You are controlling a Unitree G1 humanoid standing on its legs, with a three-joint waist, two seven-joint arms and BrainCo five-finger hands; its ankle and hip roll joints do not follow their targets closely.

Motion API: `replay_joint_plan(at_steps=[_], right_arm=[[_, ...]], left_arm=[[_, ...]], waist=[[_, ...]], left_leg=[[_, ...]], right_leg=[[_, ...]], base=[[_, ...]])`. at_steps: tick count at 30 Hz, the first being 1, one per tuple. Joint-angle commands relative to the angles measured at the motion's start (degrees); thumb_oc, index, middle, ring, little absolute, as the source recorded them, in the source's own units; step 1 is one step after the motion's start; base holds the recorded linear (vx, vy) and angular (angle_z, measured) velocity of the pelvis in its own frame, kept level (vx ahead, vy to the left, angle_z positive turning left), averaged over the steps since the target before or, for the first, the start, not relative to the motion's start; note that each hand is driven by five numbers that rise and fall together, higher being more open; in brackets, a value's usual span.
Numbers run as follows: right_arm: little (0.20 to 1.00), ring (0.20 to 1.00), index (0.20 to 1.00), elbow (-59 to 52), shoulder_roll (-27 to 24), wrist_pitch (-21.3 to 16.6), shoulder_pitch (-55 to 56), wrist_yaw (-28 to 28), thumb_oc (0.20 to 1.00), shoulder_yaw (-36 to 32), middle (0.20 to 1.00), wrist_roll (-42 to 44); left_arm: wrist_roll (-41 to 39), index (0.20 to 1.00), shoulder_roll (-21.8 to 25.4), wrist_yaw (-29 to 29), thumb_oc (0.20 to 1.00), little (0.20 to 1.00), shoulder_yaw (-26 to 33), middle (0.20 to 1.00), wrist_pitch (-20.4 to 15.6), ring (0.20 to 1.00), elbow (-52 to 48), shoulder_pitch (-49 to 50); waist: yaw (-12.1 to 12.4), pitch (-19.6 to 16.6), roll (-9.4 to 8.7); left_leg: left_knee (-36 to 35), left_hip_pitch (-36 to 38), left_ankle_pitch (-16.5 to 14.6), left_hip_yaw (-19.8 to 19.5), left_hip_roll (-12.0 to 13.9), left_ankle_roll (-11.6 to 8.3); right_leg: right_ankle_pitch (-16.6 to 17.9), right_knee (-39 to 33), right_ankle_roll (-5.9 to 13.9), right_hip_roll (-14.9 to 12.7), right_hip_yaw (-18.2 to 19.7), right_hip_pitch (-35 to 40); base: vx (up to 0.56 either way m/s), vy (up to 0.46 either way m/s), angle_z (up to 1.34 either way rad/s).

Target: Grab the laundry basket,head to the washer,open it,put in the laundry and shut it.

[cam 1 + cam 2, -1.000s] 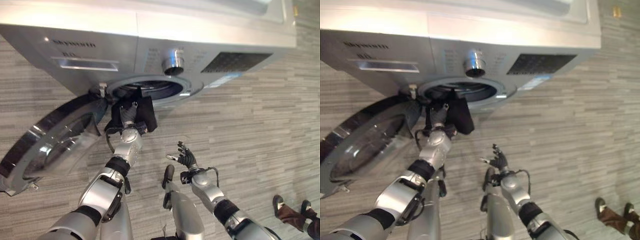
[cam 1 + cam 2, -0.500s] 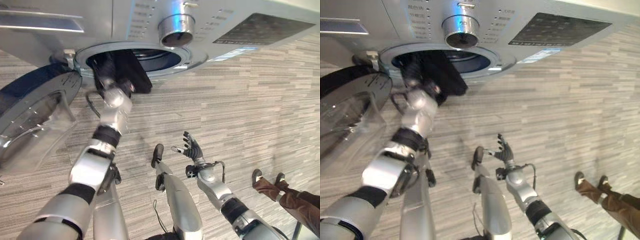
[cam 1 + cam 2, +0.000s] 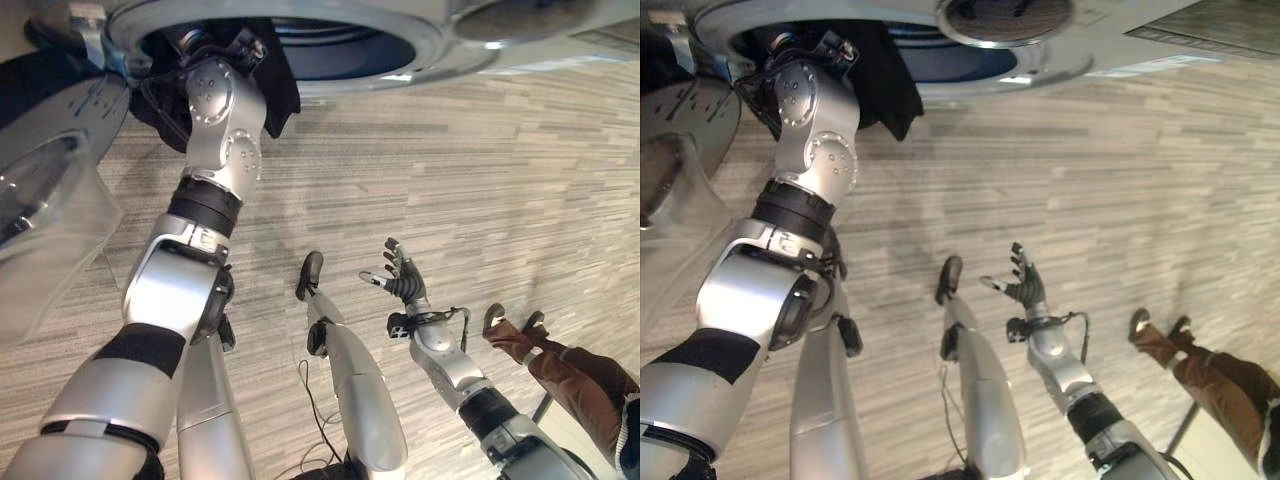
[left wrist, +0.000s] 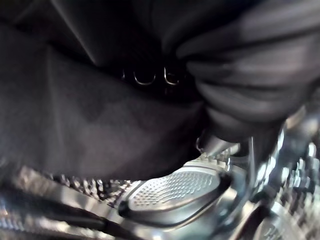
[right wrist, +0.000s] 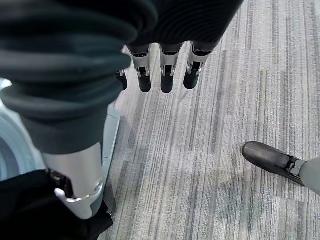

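Note:
My left hand (image 3: 207, 43) reaches into the round opening (image 3: 425, 45) of the silver washer. Its fingers are curled in a black cloth (image 3: 283, 88). Part of the cloth hangs out over the opening's lower rim beside my wrist. In the left wrist view the black cloth (image 4: 75, 115) lies over the hand, with the perforated steel drum and its paddle (image 4: 175, 190) just past it. The washer's glass door (image 3: 45, 210) stands swung open at the left. My right hand (image 3: 402, 282) hovers low over the floor, fingers (image 5: 165, 75) straight and spread, holding nothing.
A person's legs in brown trousers (image 3: 575, 375) and dark shoes (image 3: 495, 318) stand at the lower right, close to my right arm. Striped grey carpet (image 3: 480, 180) covers the floor in front of the washer.
The camera has moved closer to the washer and tilted down. My left hand has pushed the black cloth further into the opening. The right hand stays open and idle.

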Motion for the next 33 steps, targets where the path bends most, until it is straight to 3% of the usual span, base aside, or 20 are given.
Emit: replay_joint_plan(at_steps=[1,4,8,12,15,19,22,23,24,25,27,28,29,30,31,32,33], right_arm=[[1.0,1.0,1.0,-2.91,-0.88,0.21,1.49,-1.98,1.0,-2.28,1.0,-1.12],[1.0,1.0,1.0,-3.95,-1.67,0.19,1.1,-1.91,1.0,-2.0,1.0,-1.22],[1.0,1.0,1.0,-4.79,-3.82,0.39,0.52,-1.41,1.0,-2.41,1.0,-1.66],[1.0,1.0,1.0,-5.19,-6.13,1.68,1.4,-1.75,1.0,-4.83,1.0,-2.36],[1.0,1.0,1.0,-7.44,-8.84,2.52,4.73,-1.87,1.0,-7.4,1.0,-3.62],[1.0,1.0,1.0,-9.79,-11.53,3.36,8.34,-1.73,1.0,-10.28,1.0,-4.66],[1.0,1.0,1.0,-11.57,-12.87,4.08,9.39,-0.63,1.0,-10.66,1.0,-5.46],[1.0,1.0,1.0,-12.83,-13.3,4.3,9.51,-0.35,1.0,-10.46,1.0,-6.48],[1.0,1.0,1.0,-12.63,-13.58,4.31,9.26,-0.18,1.0,-10.18,1.0,-6.45],[1.0,1.0,1.0,-12.52,-13.5,4.25,9.2,-0.17,1.0,-10.1,1.0,-6.43],[1.0,1.0,1.0,-12.54,-13.91,4.06,8.6,0.53,1.0,-9.9,1.0,-5.43],[1.0,1.0,1.0,-11.74,-13.76,4.05,8.7,0.81,1.0,-9.87,1.0,-5.06],[1.0,1.0,1.0,-7.72,-14.02,3.93,7.41,1.49,1.0,-10.73,1.0,-4.34],[1.0,1.0,1.0,-6.57,-14.21,4.2,6.71,2.13,1.0,-11.41,1.0,-3.94],[1.0,1.0,1.0,-6.49,-14.09,4.19,6.4,2.14,1.0,-11.43,1.0,-3.93],[1.0,1.0,1.0,-6.06,-14.45,4.19,6.1,2.76,1.0,-11.75,1.0,-3.87],[1.0,1.0,1.0,-5.69,-14.45,3.49,5.68,3.96,1.0,-11.44,1.0,-4.3]], left_arm=[[1.99,0.2,-3.2,3.52,0.2,0.2,0.34,0.2,-6.71,0.2,-4.51,-0.93],[4.06,0.2,-4.52,5.05,0.2,0.2,-0.93,0.2,-6.53,0.2,-5.2,-3.76],[2.46,0.2,-1.45,6.21,0.2,0.2,-2.98,0.2,-8.07,0.2,-2.13,-15.09],[-5.43,0.2,0.67,3.12,0.2,0.2,-4.25,0.2,-12.72,0.2,-4.09,-24.43],[-7.71,0.2,-0.54,2.02,0.2,0.2,-3.98,0.2,-16.21,0.2,-9.12,-26.47],[-4.13,0.2,-3.79,1.31,0.2,0.2,-4.71,0.2,-16.37,0.2,-18.65,-24.21],[-2.07,0.2,-5.9,-0.57,0.2,0.2,-6.46,0.2,-13.42,0.2,-21.43,-19.23],[-3.06,0.702,-7.35,-1.21,0.702,0.702,-7.0,0.702,-12.42,0.702,-20.15,-15.53],[-4.54,1.0,-7.54,-2.12,1.0,1.0,-7.97,1.0,-10.82,1.0,-17.4,-14.37],[-5.04,1.0,-7.42,-2.64,1.0,1.0,-7.95,1.0,-10.84,1.0,-17.03,-14.49],[-11.53,1.0,-4.8,-8.33,1.0,1.0,-9.65,1.0,-6.69,1.0,-9.43,-13.2],[-10.07,1.0,-2.07,-9.96,1.0,1.0,-12.7,1.0,-1.47,1.0,-2.83,-14.68],[0.36,1.0,7.67,-16.49,1.0,1.0,-21.16,1.0,12.85,1.0,17.88,-21.11],[7.43,1.0,12.45,-19.62,1.0,1.0,-25.74,1.0,16.76,1.0,25.29,-25.8],[7.38,1.0,12.47,-19.94,1.0,1.0,-25.89,1.0,16.67,1.0,25.8,-26.34],[16.05,1.0,14.98,-20.4,1.0,1.0,-31.1,1.0,18.68,1.0,29.6,-30.46],[29.0,1.0,17.09,-17.29,1.0,1.0,-37.41,1.0,21.31,1.0,34.6,-33.83]], waist=[[0.45,-2.47,0.4],[-0.06,-2.86,0.18],[-1.82,-4.39,0.21],[-2.56,-5.66,1.7],[-2.27,-6.24,2.63],[-1.34,-6.59,3.55],[-0.72,-6.35,3.7],[-0.63,-5.96,3.58],[-0.56,-6.06,3.49],[-0.58,-6.11,3.42],[-0.73,-6.18,3.5],[-0.8,-6.4,3.82],[-0.27,-6.97,4.86],[0.0,-6.89,5.3],[0.0,-6.65,5.2],[0.35,-6.63,5.59],[0.85,-6.61,5.88]], left_leg=[[1.74,4.51,-11.17,-2.12,1.67,-5.14],[1.56,3.78,-11.22,-1.84,1.78,-5.1],[0.61,2.61,-11.09,-1.35,1.65,-5.17],[-0.31,1.19,-10.43,-1.35,0.88,-5.26],[-1.01,0.43,-9.89,-1.21,0.4,-5.39],[-1.85,0.16,-9.41,-1.24,-0.05,-5.38],[-1.89,0.26,-9.18,-1.27,0.09,-5.3],[-1.81,0.28,-9.06,-1.46,0.26,-5.22],[-1.7,0.24,-8.95,-1.58,0.35,-5.18],[-1.68,0.21,-8.96,-1.59,0.36,-5.2],[-1.72,0.27,-8.61,-1.58,0.54,-5.2],[-1.8,0.32,-8.39,-1.71,0.66,-5.14],[-2.25,0.71,-8.13,-1.74,1.09,-5.17],[-2.41,0.74,-7.9,-1.63,1.3,-5.24],[-2.47,0.69,-7.72,-1.63,1.29,-5.22],[-2.49,0.55,-7.51,-1.54,1.41,-5.24],[-2.38,0.41,-7.33,-1.29,1.53,-5.17]], right_leg=[[-3.37,7.65,1.33,-1.76,4.38,-0.05],[-3.43,7.72,1.36,-1.61,4.66,-1.46],[-3.19,6.77,1.65,-1.33,5.33,-3.31],[-3.16,5.34,2.07,-1.2,5.66,-3.99],[-3.4,4.58,2.3,-1.11,5.58,-4.01],[-3.93,4.8,2.26,-1.03,5.64,-4.61],[-4.55,6.19,1.92,-0.9,5.71,-6.23],[-4.71,6.85,1.75,-0.81,5.89,-6.74],[-4.88,7.15,1.68,-0.72,5.8,-6.88],[-4.91,7.19,1.67,-0.71,5.79,-6.92],[-4.89,7.36,1.56,-0.5,6.13,-7.13],[-4.97,7.58,1.57,-0.35,6.34,-7.28],[-5.24,7.53,1.68,-0.24,6.86,-7.11],[-5.17,7.39,1.81,-0.27,6.99,-7.1],[-5.04,7.32,1.8,-0.26,6.98,-7.13],[-4.91,7.35,1.87,-0.33,7.02,-7.15],[-4.64,7.37,2.0,-0.4,6.82,-7.18]], base=[[0.06,0.043,0.17],[0.02,0.012,0.1],[0.04,-0.004,-0.05],[0.04,-0.005,-0.08],[0.03,-0.027,0.01],[0.01,-0.005,0.01],[0.0,0.0,0.0],[0.0,0.0,0.0],[0.0,0.0,0.0],[0.0,0.0,0.0],[0.0,0.0,0.0],[0.0,0.0,0.0],[0.0,0.043,-0.01],[-0.01,0.045,-0.04],[-0.02,0.017,-0.06],[-0.03,0.004,-0.08],[-0.03,-0.002,-0.07]])
